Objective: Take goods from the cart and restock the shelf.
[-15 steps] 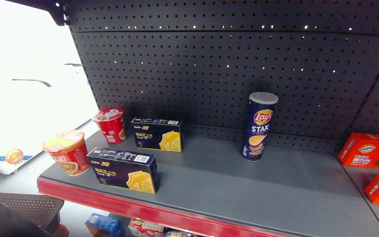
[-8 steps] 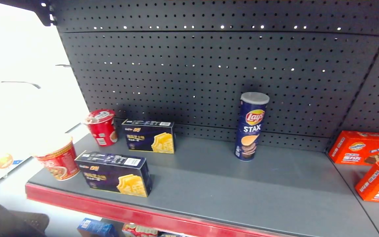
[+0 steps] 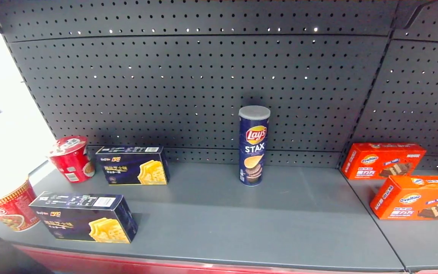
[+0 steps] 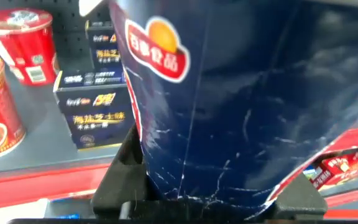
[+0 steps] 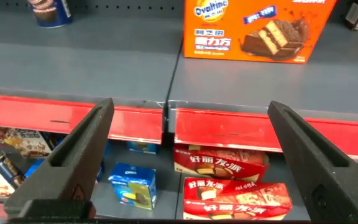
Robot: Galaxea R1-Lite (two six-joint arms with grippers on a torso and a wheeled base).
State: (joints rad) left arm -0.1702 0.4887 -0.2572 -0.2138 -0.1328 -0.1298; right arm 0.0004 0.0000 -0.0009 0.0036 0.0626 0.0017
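Note:
My left gripper [image 4: 210, 199] is shut on a dark blue snack package [image 4: 241, 106] with a red and orange logo, held close in front of the shelf. A matching dark blue chips can [image 3: 254, 146] stands upright at the back middle of the grey shelf [image 3: 242, 220]. My right gripper [image 5: 191, 174] is open with nothing between its fingers. It hangs in front of the shelf's red front edge [image 5: 229, 127], below an orange wafer box [image 5: 253, 28].
Two dark blue cracker boxes [image 3: 133, 166] [image 3: 84, 217] and two red noodle cups [image 3: 70, 158] [image 3: 8, 207] stand on the left. Orange boxes [image 3: 384, 160] [image 3: 416, 198] sit on the right section. Bare shelf lies around the can. Red boxes [image 5: 222, 168] and other packs sit on the lower shelf.
The head camera has swung to the right, so the whole shelf has slid left in the picture. The goods on the shelf have not moved.

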